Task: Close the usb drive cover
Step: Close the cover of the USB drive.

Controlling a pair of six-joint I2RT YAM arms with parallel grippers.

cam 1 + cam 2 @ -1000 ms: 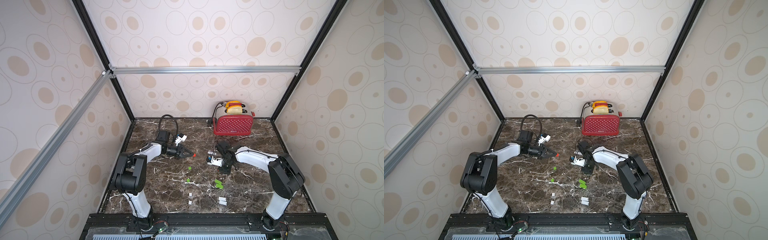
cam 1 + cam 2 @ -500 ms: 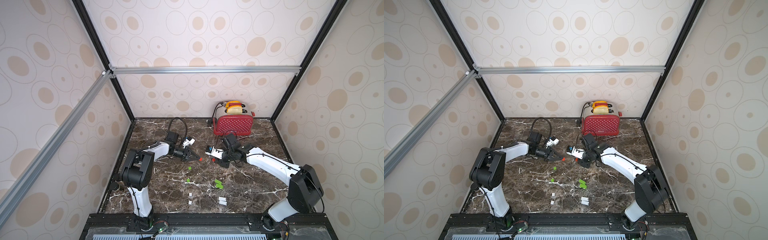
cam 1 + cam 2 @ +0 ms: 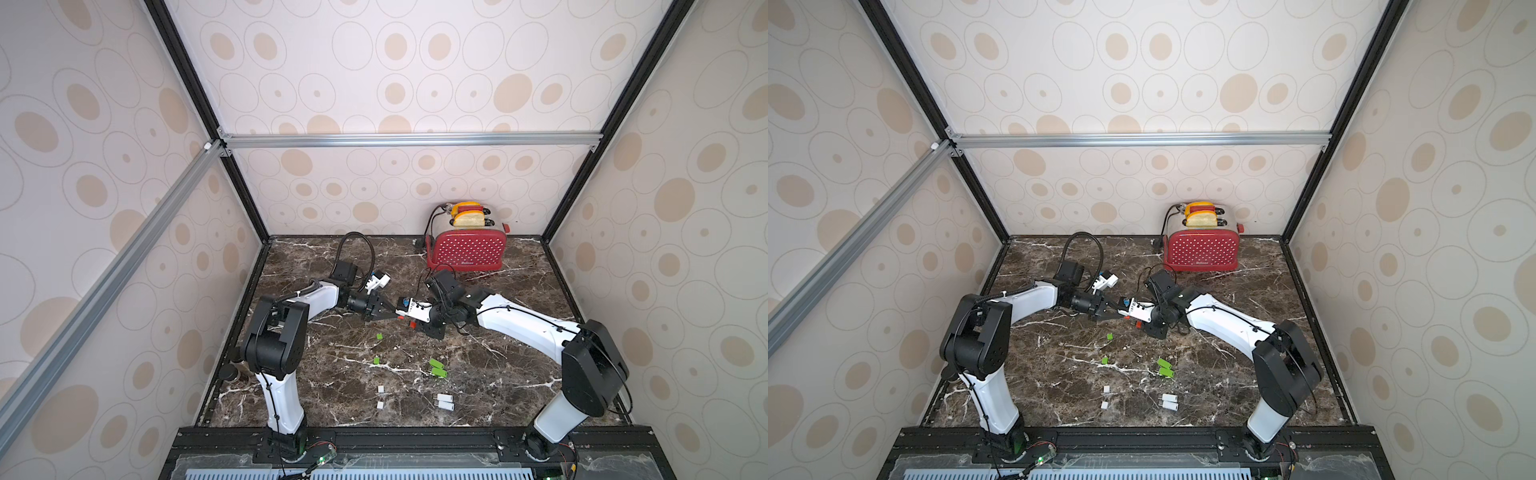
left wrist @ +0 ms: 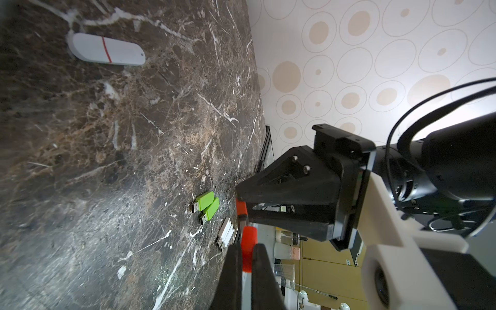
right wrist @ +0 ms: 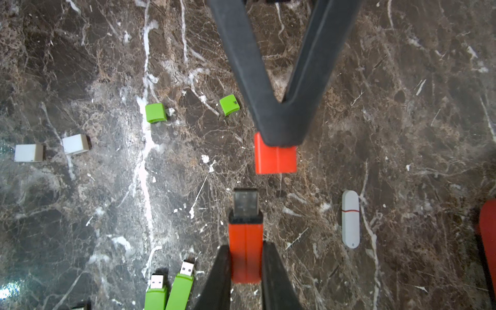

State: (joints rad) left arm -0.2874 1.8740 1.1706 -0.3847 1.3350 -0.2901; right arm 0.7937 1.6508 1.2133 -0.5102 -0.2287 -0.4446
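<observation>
My right gripper (image 5: 245,249) is shut on an orange-red usb drive (image 5: 245,241), whose bare metal plug (image 5: 245,202) sticks out ahead of the fingers. Facing it, my left gripper (image 5: 279,135) is shut on the matching red cover (image 5: 276,159). A small gap separates plug and cover, and the cover sits slightly to one side of the plug. In the left wrist view the cover (image 4: 248,237) shows between my left gripper's (image 4: 245,248) fingers, with the drive (image 4: 240,208) just beyond. In both top views the grippers (image 3: 390,316) (image 3: 1146,327) meet above mid-table.
A red toaster (image 3: 467,249) stands at the back. On the marble lie two green drives (image 5: 171,291), green caps (image 5: 155,112), white caps (image 5: 75,143), white drives (image 3: 444,401) and a closed white drive with a red stripe (image 5: 350,218).
Both arms have swung in toward the table's middle. The left gripper carried the cover rightward, and the right gripper brought the drive over to face it.
</observation>
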